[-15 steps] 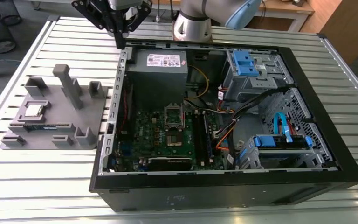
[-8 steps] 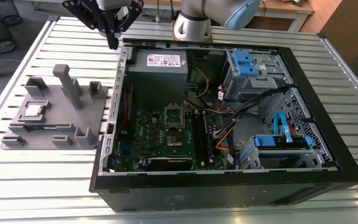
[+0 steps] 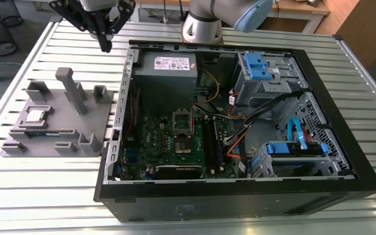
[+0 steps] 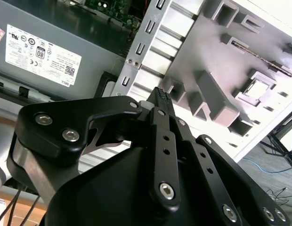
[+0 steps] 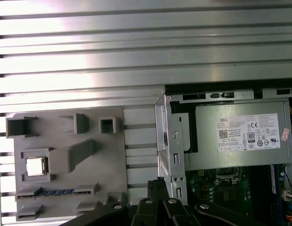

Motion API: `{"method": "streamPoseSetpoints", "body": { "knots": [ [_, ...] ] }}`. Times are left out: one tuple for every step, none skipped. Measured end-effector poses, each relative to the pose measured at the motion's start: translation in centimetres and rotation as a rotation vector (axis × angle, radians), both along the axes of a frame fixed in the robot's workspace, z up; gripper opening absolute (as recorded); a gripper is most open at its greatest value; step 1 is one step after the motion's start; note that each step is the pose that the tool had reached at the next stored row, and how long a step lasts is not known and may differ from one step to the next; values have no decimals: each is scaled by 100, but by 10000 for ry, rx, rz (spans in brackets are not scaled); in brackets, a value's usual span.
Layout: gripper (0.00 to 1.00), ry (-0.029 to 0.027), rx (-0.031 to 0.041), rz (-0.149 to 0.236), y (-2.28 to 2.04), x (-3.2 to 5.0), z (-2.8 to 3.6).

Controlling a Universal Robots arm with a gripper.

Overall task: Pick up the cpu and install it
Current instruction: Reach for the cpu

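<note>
The cpu [image 3: 36, 115], a small square chip with a shiny silver top, lies in a recess of the grey holder block [image 3: 57, 122] on the exterior view's left. Both wrist views show it too, cpu [image 5: 35, 166] and cpu [image 4: 255, 89]. My gripper [image 3: 105, 46] hangs above the table beyond the block, near the open computer case's back corner. Its black fingers are shut with nothing between them, seen as gripper [image 4: 160, 95] and gripper [image 5: 157, 184]. The metal-framed socket [image 3: 182, 123] with a dark centre sits on the green motherboard; part of the socket [image 5: 227, 178] also shows in the first wrist view.
The open computer case [image 3: 240, 196] lies on its side on the slatted metal table [image 3: 44, 196]. A grey power supply [image 3: 165, 68] fills its back corner, with blue drive bays [image 3: 263, 68] and cables to the exterior view's right. A memory stick [image 3: 44, 132] rests in the block. Upright posts [image 3: 70, 88] rise from it.
</note>
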State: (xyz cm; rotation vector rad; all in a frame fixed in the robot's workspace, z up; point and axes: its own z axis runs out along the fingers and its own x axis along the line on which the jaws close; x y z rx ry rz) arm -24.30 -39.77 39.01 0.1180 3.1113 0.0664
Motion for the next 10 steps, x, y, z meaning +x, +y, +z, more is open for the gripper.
{"method": "streamPoseSetpoints", "body": {
  "knots": [
    [11,0,0,0,0,-31,-2],
    [11,0,0,1,0,-63,-5],
    [11,-1,1,2,0,-97,-8],
    [11,-1,0,2,0,-132,-10],
    [11,-2,0,1,0,-167,-13],
    [11,-3,0,1,0,-202,-15],
    [11,-3,0,0,0,-237,-18],
    [11,-3,0,0,0,-269,-20],
    [11,-4,0,1,0,-297,-22],
    [11,-3,0,2,0,-324,-24]
  ]
}}
